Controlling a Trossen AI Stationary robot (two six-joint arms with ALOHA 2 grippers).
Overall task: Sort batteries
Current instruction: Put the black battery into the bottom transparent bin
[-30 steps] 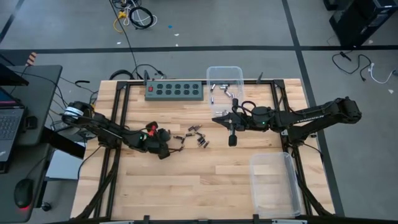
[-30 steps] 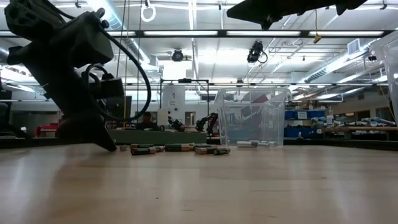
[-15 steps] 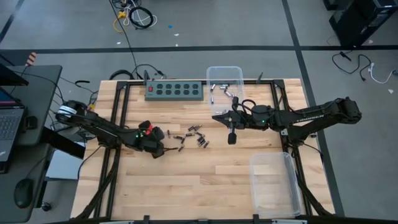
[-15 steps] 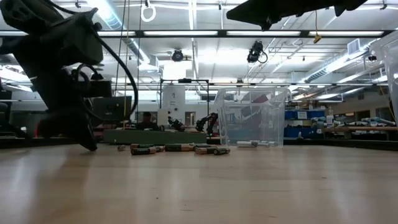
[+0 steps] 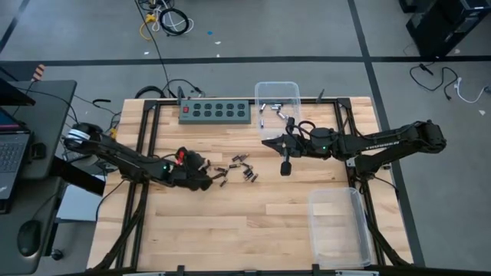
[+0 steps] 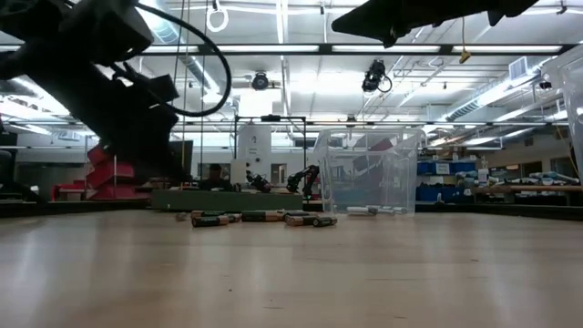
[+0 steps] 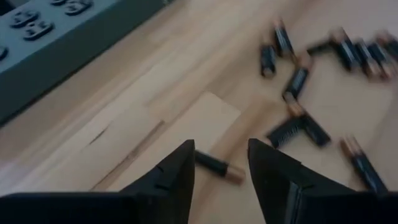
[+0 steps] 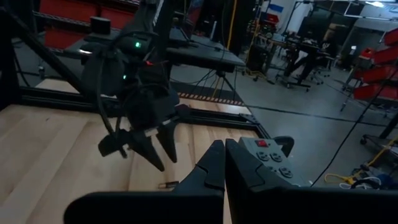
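Note:
Several small batteries (image 5: 239, 166) lie loose on the wooden table near its middle; the low view shows them in a row (image 6: 264, 217). My left gripper (image 5: 206, 181) hovers just left of them, open, tipped down over one lone battery (image 7: 217, 166) that lies flat on the wood beyond its fingertips (image 7: 221, 146). My right gripper (image 5: 265, 144) hangs shut high above the table, right of the batteries, holding nothing; its wrist view looks across at the open left gripper (image 8: 154, 144).
A green power strip (image 5: 215, 112) lies at the far edge. Beside it stands a clear bin (image 5: 278, 100) with a few batteries inside. A second clear bin (image 5: 337, 226) stands at the near right. Bare wood spreads along the near side.
My left gripper has risen off the table, where its tip rested a second ago. It has rolled about its own axis, and its fingers have opened. It has shifted slightly toward the batteries. The batteries and my right arm have kept still.

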